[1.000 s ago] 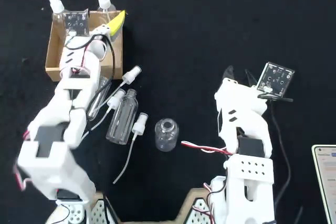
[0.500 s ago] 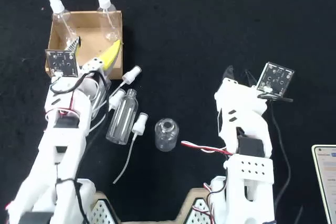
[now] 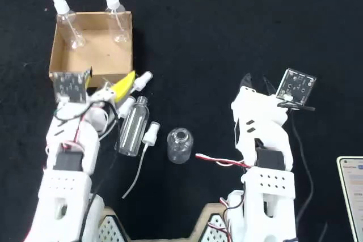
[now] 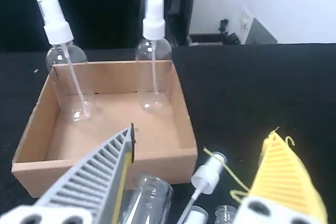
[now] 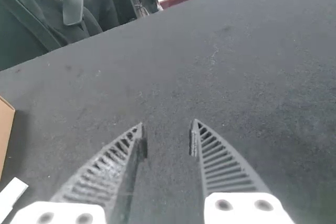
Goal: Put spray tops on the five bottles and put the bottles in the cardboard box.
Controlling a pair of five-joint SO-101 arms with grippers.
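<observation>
The cardboard box [image 3: 59, 62] [image 4: 105, 157] sits at the table's far left. Two clear bottles with white spray tops [image 3: 67, 22] [image 3: 116, 20] stand against its far wall, also seen in the left wrist view [image 4: 62, 72] [image 4: 153, 61]. My left gripper [image 3: 110, 79] [image 4: 202, 132] hangs open and empty over the box's near wall. Just in front lie two capless bottles [image 3: 133, 126] [image 4: 149, 195] and three loose spray tops [image 3: 142, 80] [image 3: 126, 106] [image 3: 150, 134]. Another capless bottle [image 3: 180, 144] stands upright. My right gripper [image 3: 256, 80] [image 5: 167, 129] is open over bare cloth.
A black cloth [image 3: 204, 38] covers the table. A phone or tablet [image 3: 353, 191] lies at the near right edge. The left arm's body [image 3: 74, 140] covers the cloth left of the lying bottles. The box's edge [image 5: 4, 129] and a spray top [image 5: 10, 192] show at the right wrist view's border.
My left arm has drawn back from over the box toward the near side, its open gripper now at the box's front wall. The right arm has not moved.
</observation>
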